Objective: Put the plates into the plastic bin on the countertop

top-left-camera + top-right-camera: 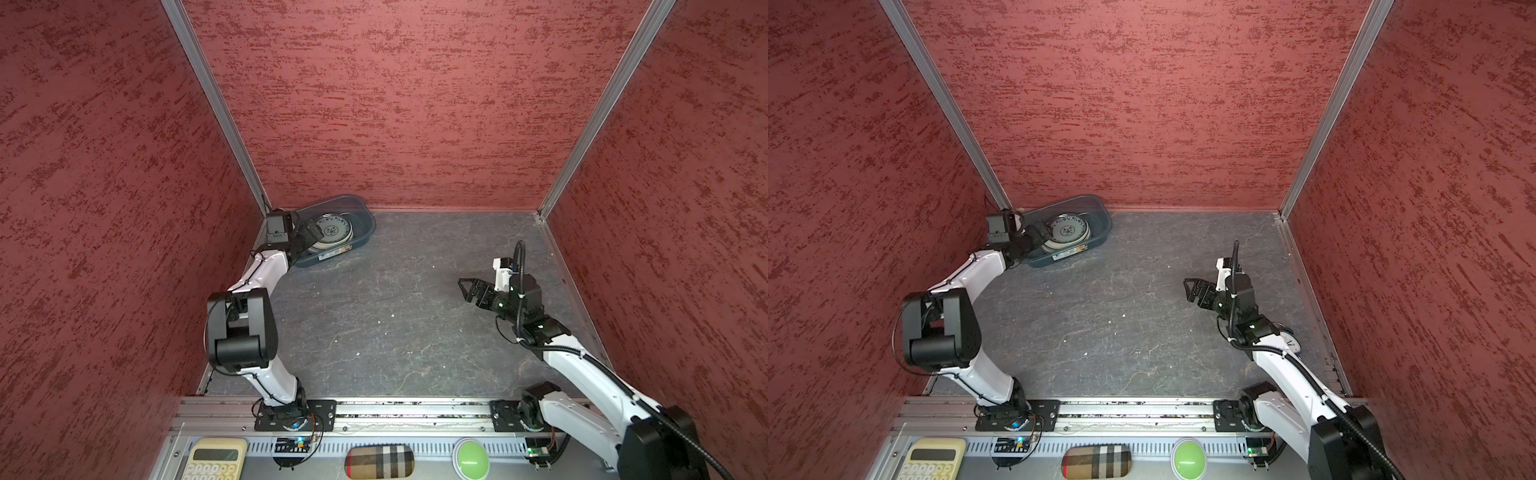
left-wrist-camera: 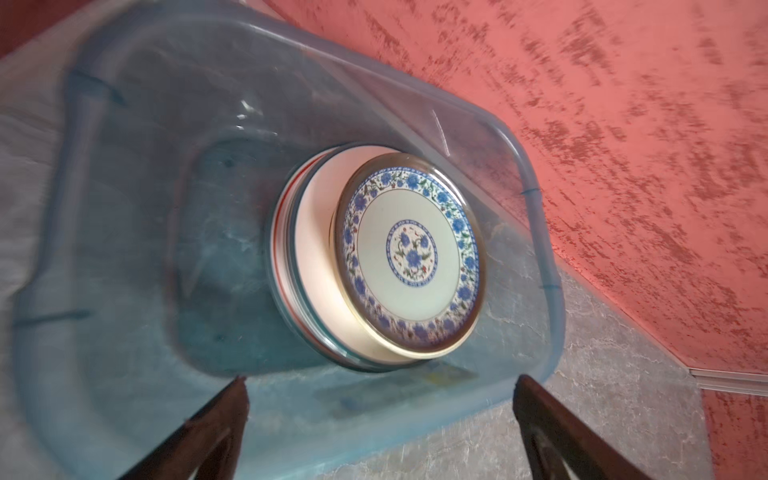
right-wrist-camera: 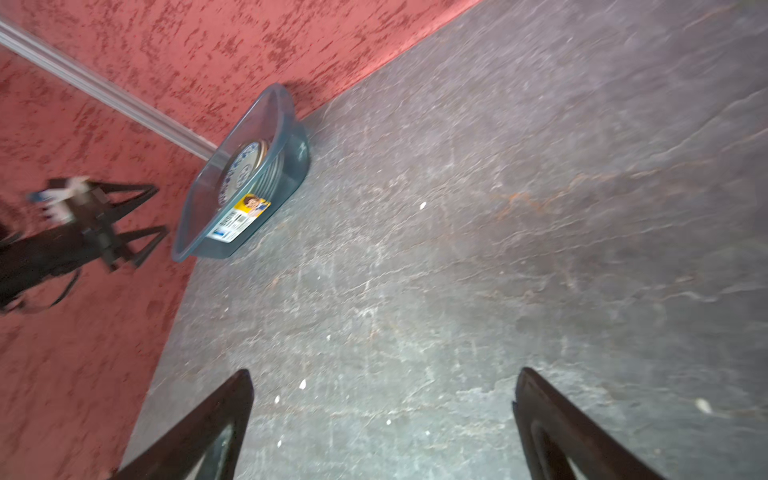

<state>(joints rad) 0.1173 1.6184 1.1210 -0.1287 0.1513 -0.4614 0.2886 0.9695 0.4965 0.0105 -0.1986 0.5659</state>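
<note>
The plastic bin stands in the far left corner of the countertop, its label facing the front. Inside it lies a stack of plates. The top plate is white with a blue flower pattern and a metallic rim. Cream and red-lined rims show beneath it. My left gripper hovers open over the bin's left end, holding nothing. My right gripper is open and empty above bare countertop at the right. It faces the bin.
Red textured walls close in three sides. An aluminium rail with both arm bases runs along the front. Below it lie a calculator, a checked case and a green button. A small white round thing peeks from behind the right arm.
</note>
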